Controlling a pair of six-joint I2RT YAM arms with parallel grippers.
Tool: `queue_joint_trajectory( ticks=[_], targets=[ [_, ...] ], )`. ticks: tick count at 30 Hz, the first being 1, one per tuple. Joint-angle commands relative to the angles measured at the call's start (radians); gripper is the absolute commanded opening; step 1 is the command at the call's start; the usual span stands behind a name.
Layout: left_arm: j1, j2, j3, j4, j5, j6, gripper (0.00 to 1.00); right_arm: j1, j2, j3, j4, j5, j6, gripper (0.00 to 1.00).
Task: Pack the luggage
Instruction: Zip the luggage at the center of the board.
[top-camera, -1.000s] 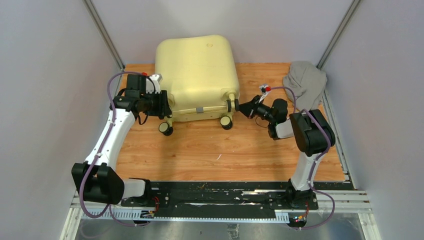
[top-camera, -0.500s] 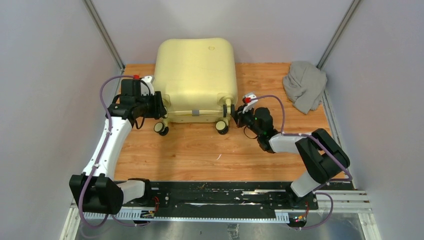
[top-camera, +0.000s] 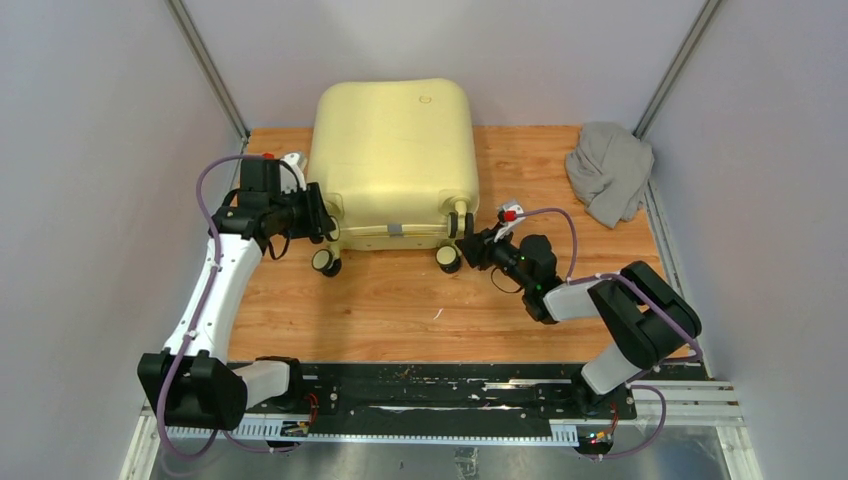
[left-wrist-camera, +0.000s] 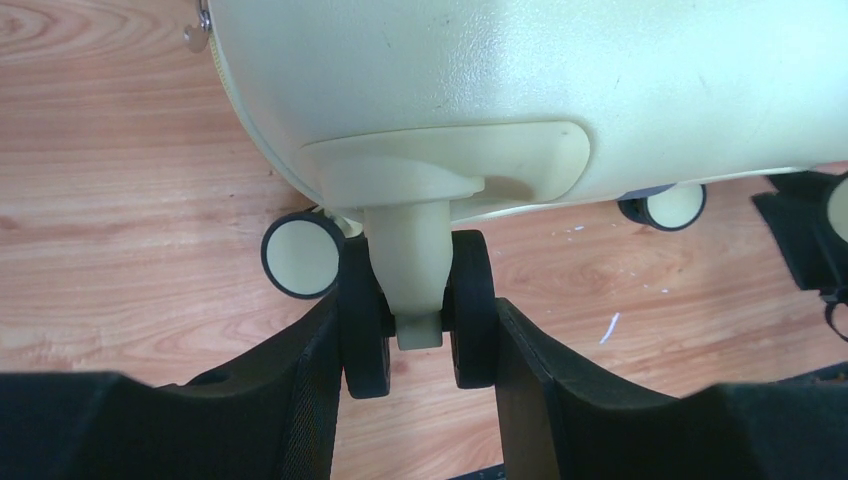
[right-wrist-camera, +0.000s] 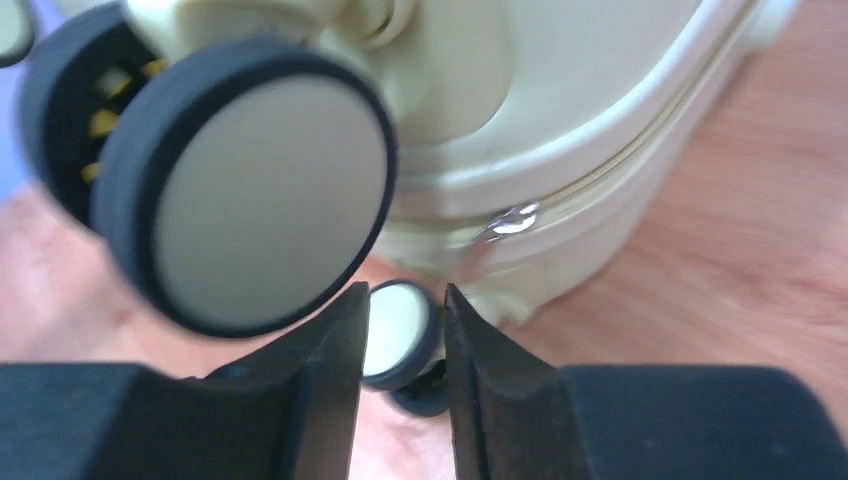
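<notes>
The luggage (top-camera: 395, 160), a pale yellow hard-shell suitcase, lies closed at the back middle of the table, wheels toward me. My left gripper (top-camera: 322, 215) is at its near left corner. In the left wrist view it (left-wrist-camera: 418, 330) is shut on a black twin caster wheel (left-wrist-camera: 470, 310), with the cream wheel stem between the two tyres. My right gripper (top-camera: 470, 240) is at the near right corner, between the two right wheels. In the right wrist view its jaws (right-wrist-camera: 405, 340) stand a narrow gap apart and hold nothing. A blurred wheel (right-wrist-camera: 250, 180) is close in front.
A crumpled grey cloth garment (top-camera: 610, 180) lies at the back right of the wooden table (top-camera: 400, 310). Grey walls close in the left, right and back. The suitcase zipper pull (right-wrist-camera: 510, 220) shows just beyond the right fingers.
The right arm has swung left and toward me, and its gripper has moved from the upper right wheel to between the two wheels. The suitcase has shifted slightly. The left gripper stays on its wheel.
</notes>
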Motion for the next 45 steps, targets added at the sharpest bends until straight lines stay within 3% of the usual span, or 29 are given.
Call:
queue_joint_trajectory(
  ticks=[1,7,14,22,34,45],
  targets=[
    [-0.001,-0.046,0.125,0.152,0.155,0.0,0.0,-0.09,0.024,-0.068,0.196,-0.32,0.186,0.46],
    [0.009,-0.042,0.143,0.141,0.137,0.009,0.0,-0.245,0.163,-0.051,0.393,-0.5,0.324,0.73],
    [0.009,-0.028,0.172,0.139,0.163,0.007,0.0,-0.281,0.254,0.006,0.441,-0.516,0.346,0.73],
    [0.008,-0.025,0.167,0.128,0.165,0.012,0.0,-0.287,0.327,0.113,0.428,-0.542,0.348,0.62],
    [0.01,-0.018,0.239,0.119,0.162,0.017,0.0,-0.344,0.297,0.094,0.256,-0.569,0.241,0.69],
    [0.008,-0.019,0.233,0.116,0.163,0.015,0.0,-0.354,0.331,0.21,0.334,-0.67,0.314,0.73]
  ],
)
